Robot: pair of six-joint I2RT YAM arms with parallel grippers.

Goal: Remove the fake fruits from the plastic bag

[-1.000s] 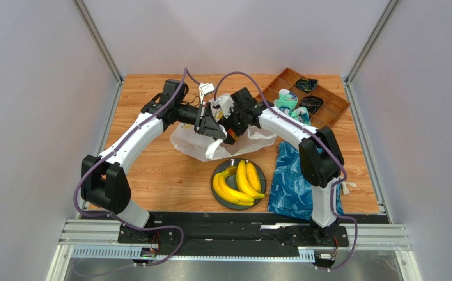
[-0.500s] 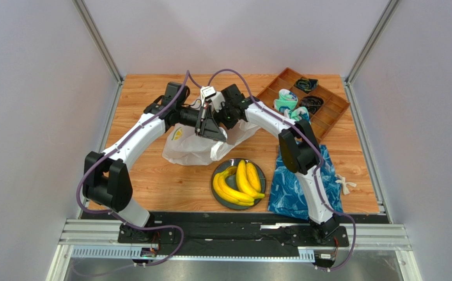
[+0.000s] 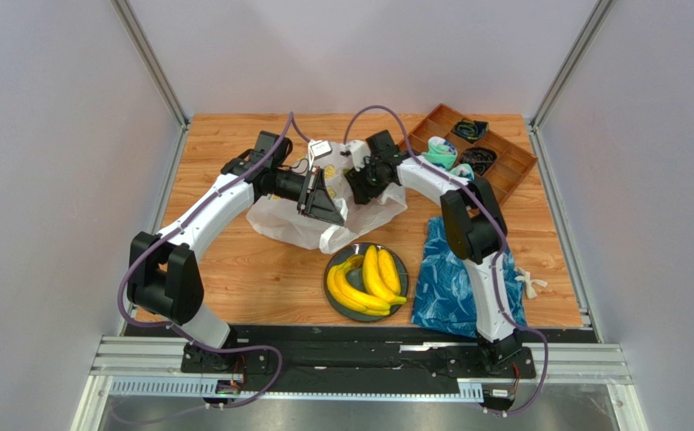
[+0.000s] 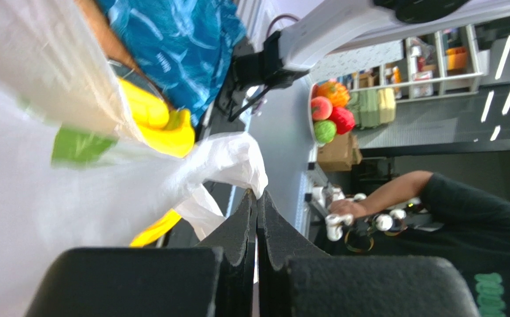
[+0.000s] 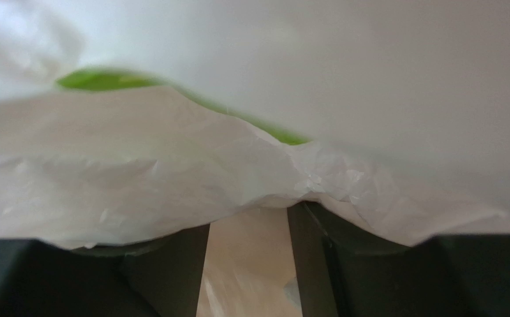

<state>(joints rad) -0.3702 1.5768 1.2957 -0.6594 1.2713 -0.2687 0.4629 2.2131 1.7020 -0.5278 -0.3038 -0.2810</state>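
The white plastic bag [image 3: 298,224] lies crumpled on the wooden table, one edge lifted. My left gripper [image 3: 325,196] is shut on that edge; the left wrist view shows the bag [image 4: 32,198] pinched at the tips of my left gripper [image 4: 257,193]. Two yellow banana bunches [image 3: 366,278] rest on a dark plate [image 3: 402,263] in front of the bag. My right gripper [image 3: 357,182] is against the bag's far right side. In the right wrist view its fingers [image 5: 171,264] stand apart, tips hidden under bag film [image 5: 171,165]. A green shape [image 5: 102,79] shows behind the film.
A blue patterned cloth [image 3: 449,278] lies right of the plate. A wooden compartment tray [image 3: 503,184] at the back right holds socks [image 3: 438,154] and dark items. A small white object [image 3: 530,285] lies by the cloth. Metal frame posts border the table.
My right gripper has shifted left, then back right along the bag's far side, and its jaws have narrowed. The bag has shifted and reshaped. My left gripper keeps its pinch.
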